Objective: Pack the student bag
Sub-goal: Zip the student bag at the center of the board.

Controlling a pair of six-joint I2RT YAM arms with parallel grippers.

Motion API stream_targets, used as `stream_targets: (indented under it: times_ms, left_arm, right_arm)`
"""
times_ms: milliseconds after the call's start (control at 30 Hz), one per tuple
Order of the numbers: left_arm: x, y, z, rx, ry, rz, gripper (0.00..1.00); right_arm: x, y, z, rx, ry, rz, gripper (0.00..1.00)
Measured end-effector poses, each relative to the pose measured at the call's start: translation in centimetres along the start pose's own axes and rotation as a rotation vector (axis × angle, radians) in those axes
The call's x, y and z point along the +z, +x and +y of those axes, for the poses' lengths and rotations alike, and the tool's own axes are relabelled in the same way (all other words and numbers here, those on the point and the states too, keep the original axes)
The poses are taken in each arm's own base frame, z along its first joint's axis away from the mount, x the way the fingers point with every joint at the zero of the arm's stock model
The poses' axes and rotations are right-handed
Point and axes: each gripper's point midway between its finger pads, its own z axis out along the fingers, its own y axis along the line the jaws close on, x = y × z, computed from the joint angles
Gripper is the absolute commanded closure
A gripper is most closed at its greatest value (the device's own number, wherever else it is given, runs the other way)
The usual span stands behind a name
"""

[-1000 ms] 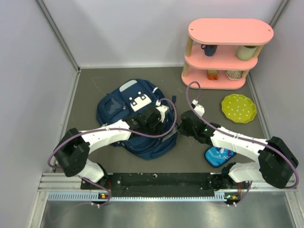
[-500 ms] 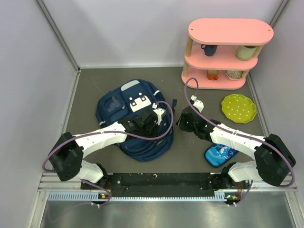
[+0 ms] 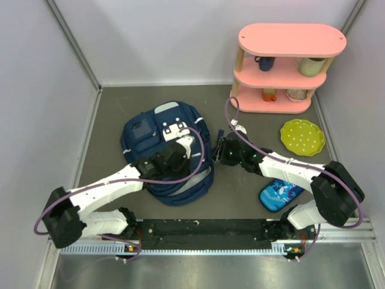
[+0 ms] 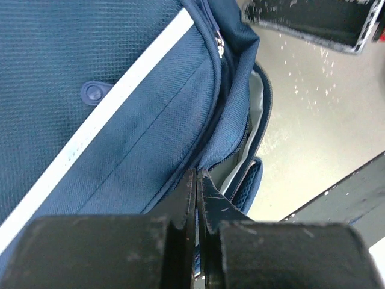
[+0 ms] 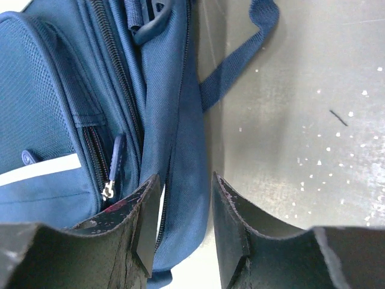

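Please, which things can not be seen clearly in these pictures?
- Inside of the student bag: left wrist view, its own flap covers the opening.
- Whether the shut left fingers pinch fabric: left wrist view, tips pressed against the bag.
- Cups on the pink shelf: top view, small, shaded by boards.
- Pencil case: top view, right arm overlaps it.

The white-and-black left arm (image 3: pixel 114 180) lay extended forward, its black two-finger left gripper (image 4: pixel 197 180) pinched fully together. The matching right arm (image 3: pixel 289 171) angled inward towards it, the black right gripper (image 5: pixel 183 183) with jaws partly apart.
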Motion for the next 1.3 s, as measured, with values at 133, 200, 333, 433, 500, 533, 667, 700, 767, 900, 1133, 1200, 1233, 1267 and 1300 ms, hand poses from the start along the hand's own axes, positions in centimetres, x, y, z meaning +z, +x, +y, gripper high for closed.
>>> stream_targets:
  times_ms: [133, 200, 333, 433, 500, 533, 667, 700, 767, 900, 1133, 1200, 1233, 1267, 1300]
  left_arm:
    - [-2.1, -1.6, 0.9, -0.057, -0.046, -0.112, 1.00]
    - [-2.5, -2.0, 1.2, -0.074, -0.068, -0.138, 1.00]
    - [-2.7, -1.9, 2.3, -0.116, -0.129, -0.146, 1.00]
    - [-2.8, -1.8, 3.0, -0.148, -0.168, -0.154, 1.00]
    - [-3.0, -2.0, 3.3, -0.167, -0.183, -0.170, 1.00]
    - [-3.1, -2.0, 3.4, -0.174, -0.187, -0.180, 1.00]
    - [-3.6, -2.4, 3.5, -0.179, -0.190, -0.206, 1.00]
    - [-3.6, -2.4, 3.5, -0.175, -0.188, -0.206, 1.00]
    - [-3.4, -2.3, 3.5, -0.162, -0.190, -0.197, 1.00]
    - [-2.5, -1.4, 3.6, -0.135, -0.192, -0.149, 1.00]
    - [-0.6, 2.1, 3.6, -0.094, -0.163, -0.027, 0.36]
    - [-0.7, 2.3, 3.5, -0.093, -0.151, -0.018, 0.27]
    - [-0.9, 2.2, 3.3, -0.092, -0.138, -0.022, 0.24]
    - [-1.2, 2.0, 3.0, -0.093, -0.123, -0.030, 0.22]
    - [-1.6, 1.7, 2.8, -0.093, -0.109, -0.046, 0.21]
  right_arm:
    - [0.0, -0.1, 1.0, 0.006, -0.047, 0.005, 0.61]
    - [-0.1, -0.2, 1.5, 0.008, -0.068, 0.004, 0.61]
    - [-0.1, -0.2, 2.0, 0.016, -0.094, 0.007, 0.62]
    - [-0.2, 0.0, 2.2, 0.019, -0.105, 0.019, 0.60]
    - [-0.4, 0.2, 2.3, 0.023, -0.115, 0.020, 0.60]
    - [-0.6, 0.4, 2.2, 0.025, -0.118, 0.021, 0.61]
    - [-0.7, 0.5, 2.3, 0.035, -0.120, 0.024, 0.62]
    - [-0.7, 0.6, 2.3, 0.038, -0.120, 0.025, 0.62]
    - [-0.7, 0.5, 2.1, 0.046, -0.108, 0.019, 0.62]
    - [-0.9, 0.2, 1.2, 0.062, -0.058, -0.006, 0.60]
    - [-2.3, -0.6, 0.3, 0.068, -0.032, -0.059, 0.54]
    - [-2.4, -0.5, 0.4, 0.069, -0.036, -0.056, 0.50]
    - [-2.4, -0.4, 0.4, 0.073, -0.039, -0.050, 0.43]
    - [-2.4, -0.3, 0.5, 0.076, -0.044, -0.044, 0.40]
    - [-2.5, -0.2, 0.8, 0.082, -0.054, -0.034, 0.36]
